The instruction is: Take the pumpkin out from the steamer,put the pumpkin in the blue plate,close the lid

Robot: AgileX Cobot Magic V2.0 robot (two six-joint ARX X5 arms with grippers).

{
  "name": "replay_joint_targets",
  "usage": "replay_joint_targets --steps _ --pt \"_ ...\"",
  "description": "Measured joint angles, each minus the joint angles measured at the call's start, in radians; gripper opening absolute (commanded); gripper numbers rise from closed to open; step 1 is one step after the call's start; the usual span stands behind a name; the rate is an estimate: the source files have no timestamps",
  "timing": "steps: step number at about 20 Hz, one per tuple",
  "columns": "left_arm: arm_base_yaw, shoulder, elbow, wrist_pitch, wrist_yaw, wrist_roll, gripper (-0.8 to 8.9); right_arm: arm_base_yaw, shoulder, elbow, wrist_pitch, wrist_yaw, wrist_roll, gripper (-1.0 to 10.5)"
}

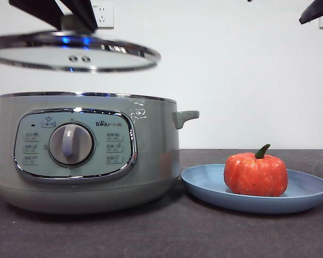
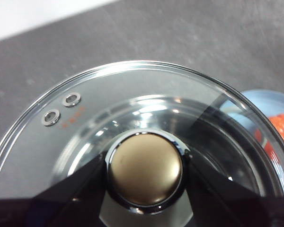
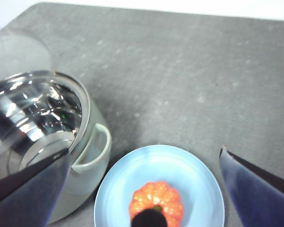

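The orange pumpkin (image 1: 255,174) with its green stem sits in the blue plate (image 1: 307,189), right of the sage-green steamer (image 1: 151,145). My left gripper (image 1: 75,22) is shut on the knob (image 2: 145,169) of the glass lid (image 1: 21,54) and holds the lid level a little above the steamer's open rim. My right gripper (image 3: 146,179) is open and empty, high above the plate; it shows as a black tip (image 1: 316,11) at the front view's top right. The right wrist view shows the pumpkin (image 3: 156,203), the plate (image 3: 199,179) and the open steamer (image 3: 33,118) below.
The steamer's side handle (image 1: 184,116) points toward the plate. A wall with sockets (image 1: 103,15) stands behind the dark grey table (image 1: 204,236). Bare tabletop lies in front of the steamer and plate.
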Motion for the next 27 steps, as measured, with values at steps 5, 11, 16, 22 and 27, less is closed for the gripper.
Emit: replay_joint_targets --steps 5,11,16,22,27 --pt "0.000 0.087 0.000 0.016 0.039 -0.019 -0.09 0.000 -0.004 0.000 -0.026 0.000 0.000 5.6" --pt "0.000 0.144 0.000 0.019 0.044 -0.017 -0.09 0.000 -0.004 0.000 -0.035 0.000 0.000 5.6" --pt "0.000 0.144 0.002 -0.015 0.081 -0.012 -0.09 0.000 -0.004 0.000 -0.034 0.000 0.000 5.6" --pt "0.000 0.143 0.003 -0.022 0.074 -0.010 -0.09 0.000 -0.004 0.000 -0.034 0.000 0.000 5.6" --pt "-0.006 0.144 0.006 -0.045 0.021 0.011 -0.08 0.000 -0.004 0.000 -0.034 0.000 0.004 5.6"
